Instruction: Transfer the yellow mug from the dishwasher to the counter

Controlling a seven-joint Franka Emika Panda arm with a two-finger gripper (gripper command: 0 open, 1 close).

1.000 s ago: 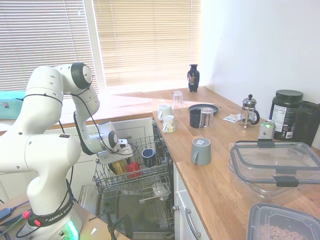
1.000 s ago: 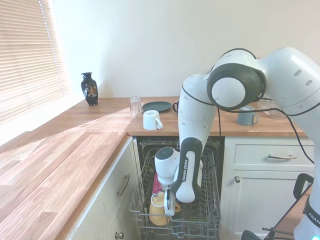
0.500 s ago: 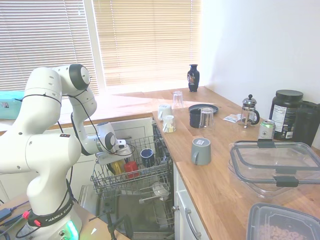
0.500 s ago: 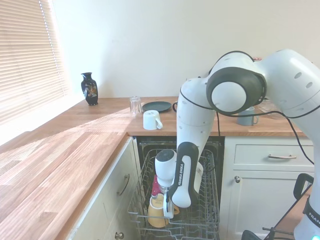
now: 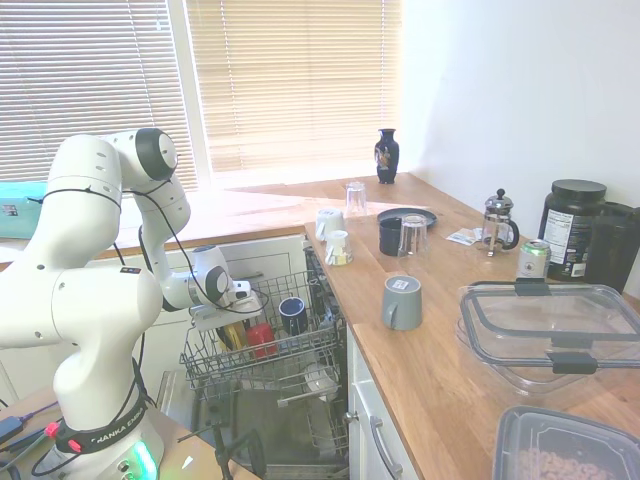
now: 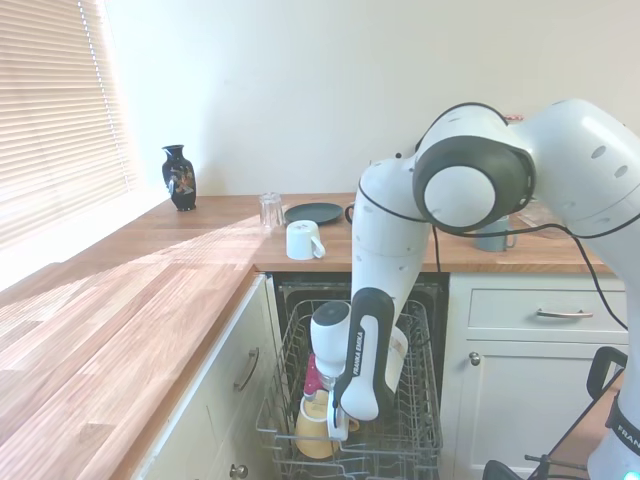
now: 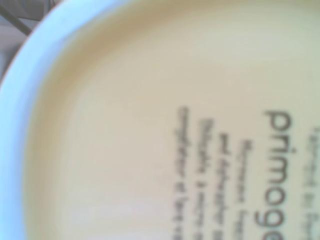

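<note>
Down in the dishwasher (image 6: 415,300), the gripper (image 6: 338,428) sits right at the yellow mug (image 6: 313,428), which rests upside down in the pulled-out grey wire rack (image 6: 425,425) at its near-left corner in the second exterior view. Whether the fingers are apart or pressed on the mug cannot be told; the arm's forearm hides them from one side and the wrist body from the other. In the first exterior view only a sliver of yellow (image 5: 235,333) shows beneath the wrist. The wrist view is filled with the mug's glossy yellow base (image 7: 150,125), blurred, with dark sideways print and a pale rim at one edge.

Crowding the mug, a red mug (image 5: 262,337) stands just beside it in the rack, and a dark blue mug (image 5: 293,312) stands a little further towards the counter side. A white item (image 5: 322,379) lies in the lower level under the rack.

Up on the counter (image 5: 440,370), a warm brown butcher-block top, stand an upturned grey mug (image 5: 402,302), a white mug (image 6: 302,240), a clear drinking glass (image 5: 355,198), a second, taller glass (image 5: 413,236), a dark plate (image 5: 407,215) and a black mug (image 5: 389,236). Further right are a glass French press (image 5: 499,222), a drinks can (image 5: 533,259), a big black tub (image 5: 572,228) and clear plastic containers with grey-rimmed lids (image 5: 550,335). A slim dark vase (image 5: 387,156) stands at the far corner by the slatted blinds (image 5: 290,80).
</note>
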